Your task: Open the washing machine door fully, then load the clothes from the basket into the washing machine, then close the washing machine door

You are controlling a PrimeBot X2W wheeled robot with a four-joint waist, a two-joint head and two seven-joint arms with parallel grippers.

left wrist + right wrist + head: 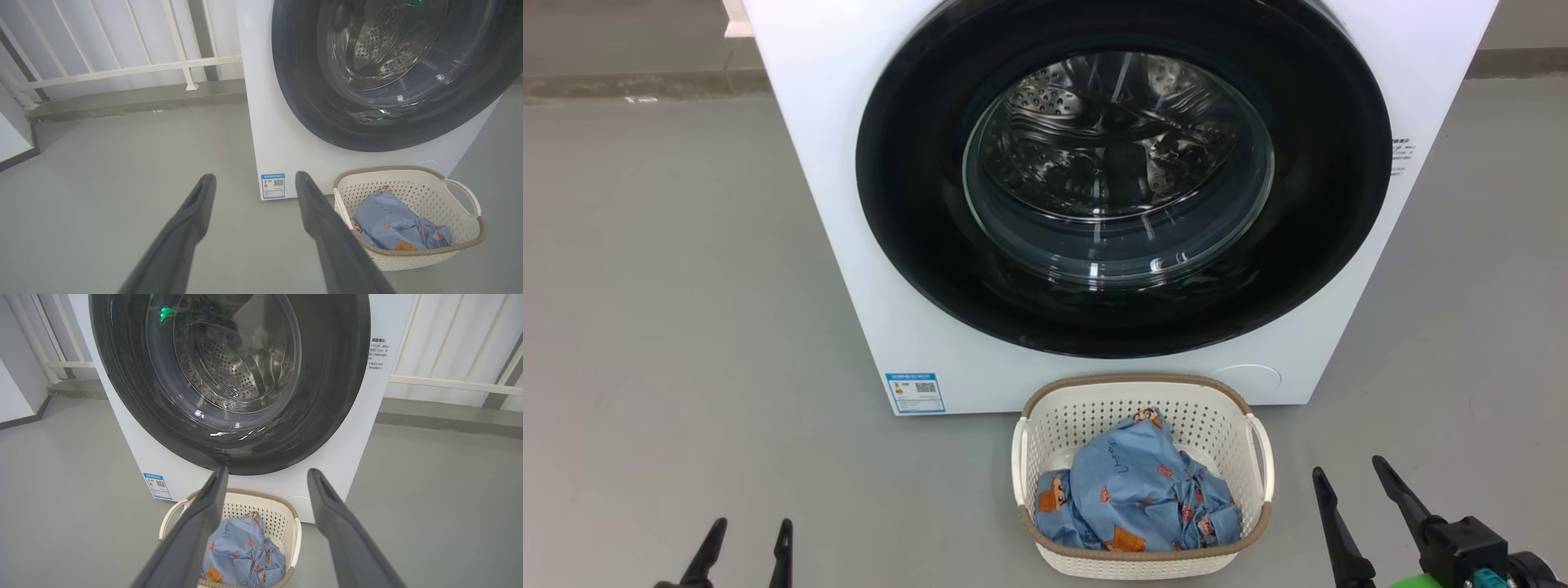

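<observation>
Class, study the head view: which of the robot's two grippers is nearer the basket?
The right gripper, at lower right: it stands close beside the basket, whereas the left gripper is far off to the basket's other side.

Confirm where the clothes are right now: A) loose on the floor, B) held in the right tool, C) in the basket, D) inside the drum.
C: the clothes lie piled inside the basket, which stands in front of the shut washing machine door.
</observation>
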